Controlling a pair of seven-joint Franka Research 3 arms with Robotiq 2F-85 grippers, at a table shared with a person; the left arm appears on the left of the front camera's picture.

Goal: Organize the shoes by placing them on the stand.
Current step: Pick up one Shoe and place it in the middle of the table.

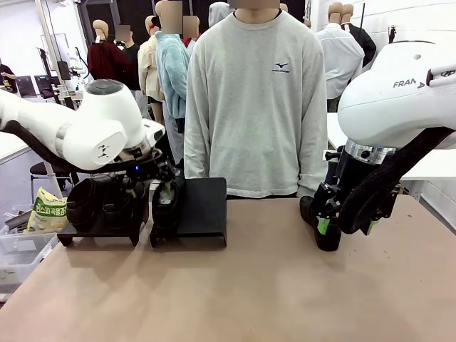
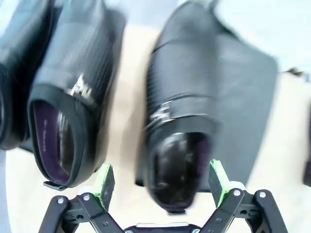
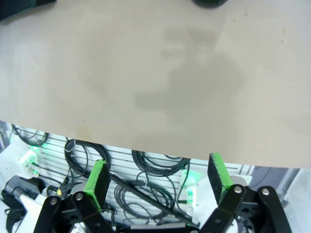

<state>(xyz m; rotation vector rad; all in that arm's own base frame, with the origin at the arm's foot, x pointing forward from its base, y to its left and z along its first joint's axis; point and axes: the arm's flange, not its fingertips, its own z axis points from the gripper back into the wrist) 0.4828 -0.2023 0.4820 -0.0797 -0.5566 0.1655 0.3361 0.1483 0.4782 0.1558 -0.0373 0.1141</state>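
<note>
Two black stands sit at the table's far left. On the middle stand (image 1: 203,206) (image 2: 248,97) rests one black shoe (image 1: 165,214) (image 2: 180,87) with a metal buckle, near the stand's left edge. My left gripper (image 1: 165,191) (image 2: 161,178) hovers over its heel, open, with the green pads on either side of the heel. The left stand (image 1: 100,231) carries more shoes (image 1: 89,203) (image 2: 73,73). Another black shoe (image 1: 313,214) stands on the table at the right. My right gripper (image 1: 347,228) (image 3: 156,177) hangs beside it, open with nothing between its fingers.
A person in a grey sweatshirt (image 1: 256,107) stands at the far side, behind the stands. A green and yellow snack bag (image 1: 48,210) and a clear bin (image 1: 18,249) lie off the table's left edge. Cables (image 3: 146,179) hang below the table edge. The tan table (image 1: 235,292) is bare in front.
</note>
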